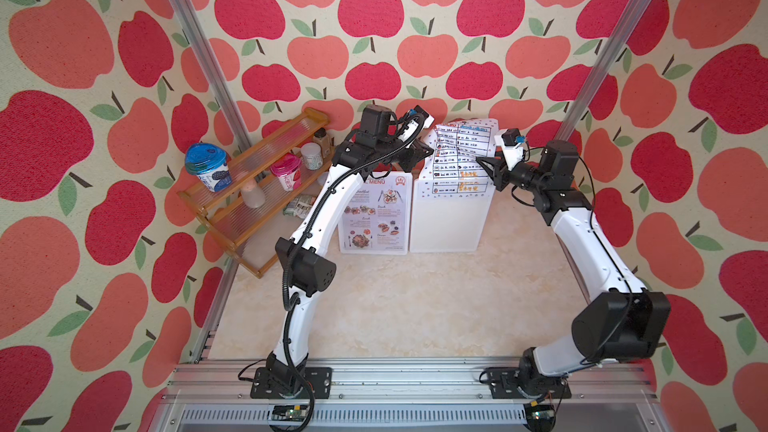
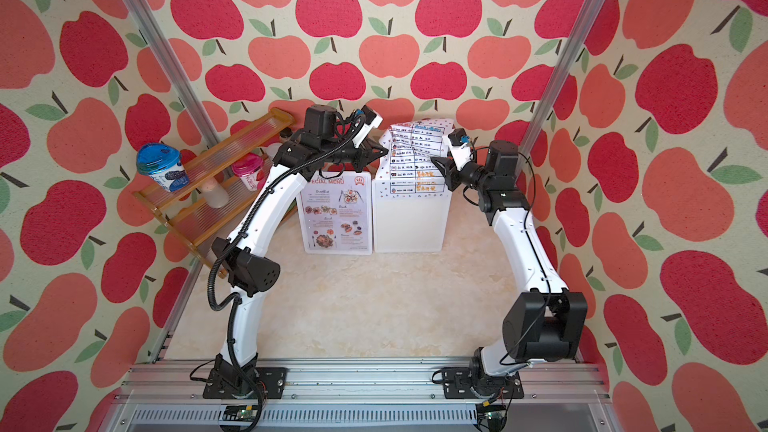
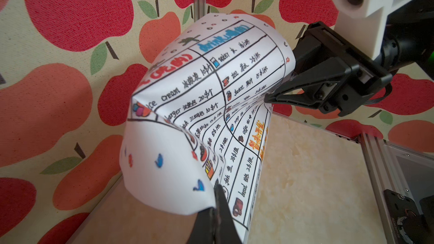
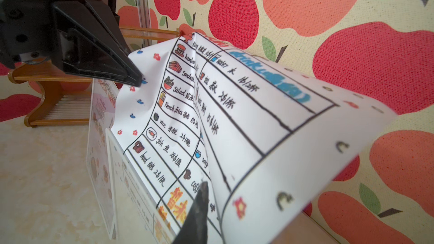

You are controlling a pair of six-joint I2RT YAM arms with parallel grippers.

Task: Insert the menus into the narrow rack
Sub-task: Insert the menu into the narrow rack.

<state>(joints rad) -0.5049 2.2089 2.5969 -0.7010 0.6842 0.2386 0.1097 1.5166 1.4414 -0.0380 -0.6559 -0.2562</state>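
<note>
The hand-drawn menu (image 1: pixel 461 147) is white with black table lines, orange words and little dots round the edge. It is bent and wrinkled, with its bottom end tucked in the clear stand (image 1: pixel 451 226). The left gripper (image 1: pixel 431 152) and right gripper (image 1: pixel 481 160) each pinch one side. The photo menu (image 1: pixel 376 218) sits just beside it.

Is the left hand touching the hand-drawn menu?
Touching. The right wrist view shows the left hand with its tips pinched on the hand-drawn menu's dotted border.
</note>
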